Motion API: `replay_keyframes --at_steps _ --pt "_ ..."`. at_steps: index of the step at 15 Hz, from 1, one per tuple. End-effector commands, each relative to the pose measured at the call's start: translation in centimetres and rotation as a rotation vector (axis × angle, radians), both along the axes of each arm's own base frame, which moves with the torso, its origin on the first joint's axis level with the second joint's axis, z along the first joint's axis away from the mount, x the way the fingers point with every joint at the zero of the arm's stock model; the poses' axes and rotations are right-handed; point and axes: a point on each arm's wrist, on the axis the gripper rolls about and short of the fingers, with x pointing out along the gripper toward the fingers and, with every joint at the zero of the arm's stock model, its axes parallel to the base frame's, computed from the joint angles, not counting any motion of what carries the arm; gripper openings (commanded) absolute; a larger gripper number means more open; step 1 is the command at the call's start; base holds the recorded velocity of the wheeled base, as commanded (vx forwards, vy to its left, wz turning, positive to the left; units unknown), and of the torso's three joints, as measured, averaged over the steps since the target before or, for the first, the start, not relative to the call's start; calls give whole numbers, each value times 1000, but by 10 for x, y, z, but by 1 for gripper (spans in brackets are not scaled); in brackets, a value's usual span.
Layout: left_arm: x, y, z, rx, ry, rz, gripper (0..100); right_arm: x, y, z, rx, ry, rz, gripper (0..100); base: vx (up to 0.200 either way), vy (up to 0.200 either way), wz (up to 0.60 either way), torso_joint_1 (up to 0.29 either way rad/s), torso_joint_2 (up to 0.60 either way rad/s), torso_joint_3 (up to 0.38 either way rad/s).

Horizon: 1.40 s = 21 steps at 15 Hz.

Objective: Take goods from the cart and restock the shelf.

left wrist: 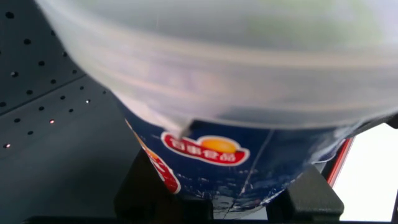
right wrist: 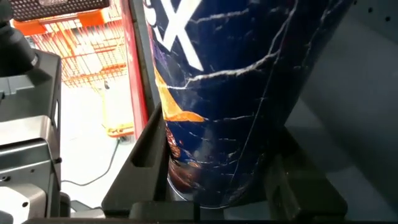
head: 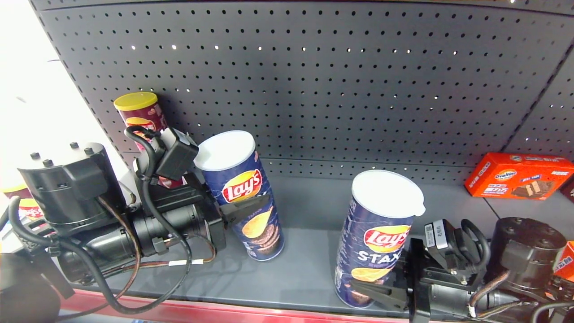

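Two dark blue chip cans with white lids are over the grey shelf [head: 305, 269]. The left can [head: 242, 197] leans to one side, its base at the shelf surface, and my left gripper [head: 251, 211] is shut on its middle. In the left wrist view that can [left wrist: 211, 155] sits between the black fingers [left wrist: 143, 193]. The right can [head: 376, 237] stands upright near the shelf's front edge, with my right gripper [head: 372, 282] shut on its lower part. The right wrist view has this can [right wrist: 230, 93] between both fingers [right wrist: 143, 162].
A maroon can with a yellow lid [head: 139, 112] stands against the pegboard [head: 336, 80] behind my left arm. An orange box [head: 520, 175] lies at the back right. The shelf has a red front lip [head: 224, 312]. An orange cart [right wrist: 81, 43] stands on the floor beyond.
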Motion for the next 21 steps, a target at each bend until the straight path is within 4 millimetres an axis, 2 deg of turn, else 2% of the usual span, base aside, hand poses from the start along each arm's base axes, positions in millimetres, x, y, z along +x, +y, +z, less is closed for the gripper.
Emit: replay_keyframes --at_steps 1,8,9,12,15,19,21 --pt "1 -1 1 -2 -4 -2 0 6 0 -5 -10 15 -12 0 0 0 0 0 0 0" --pt "0 -1 0 0 0 -2 0 15 0 -6 -10 11 -33 0 0 0 0 0 0 0" --pt "0 -1 0 0 0 -2 0 15 0 -6 -11 8 -33 100 0 0 0 0 0 0" --pt "-1 -1 -1 2 3 -4 0 13 -2 -4 -18 -19 -64 100 0 0 0 0 0 0" --pt "-1 -1 -2 4 7 -5 0 5 -7 15 23 -82 -63 100 0 0 0 0 0 0" --pt "-1 -1 -2 4 7 -5 0 -20 -31 43 87 -179 -95 100 0 0 0 0 0 0" --pt "-1 -1 -2 4 7 -5 0 -30 -44 47 98 -200 -134 100 0 0 0 0 0 0"
